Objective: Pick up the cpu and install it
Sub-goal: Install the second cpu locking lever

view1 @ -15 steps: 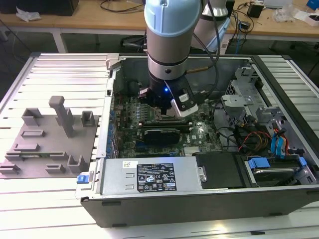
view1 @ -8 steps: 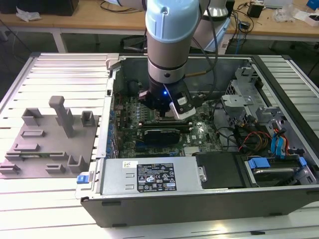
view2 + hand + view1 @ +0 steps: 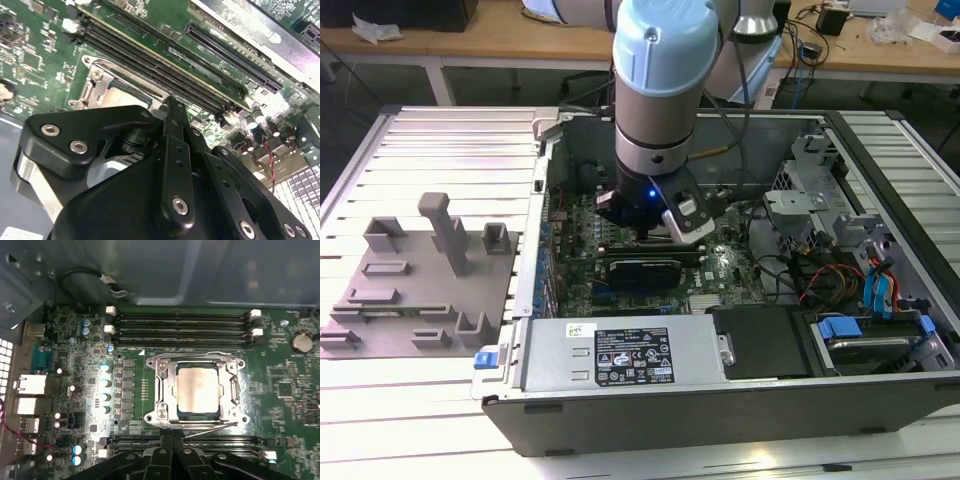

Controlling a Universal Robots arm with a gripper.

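The cpu, a small silvery square chip, lies flat inside the metal socket frame on the green motherboard. The frame's load plate surrounds it and a thin latch lever lies along one side. My gripper hovers just beside the socket over the memory slots, fingers together with nothing between them. In the second wrist view the black fingers reach toward the socket's corner. In the exterior view the gripper is down inside the open computer case.
Memory slots run along both sides of the socket. A long black card lies just in front of the gripper. The power supply, drive cage and cables crowd the case. A grey tray lies outside at the exterior view's left.
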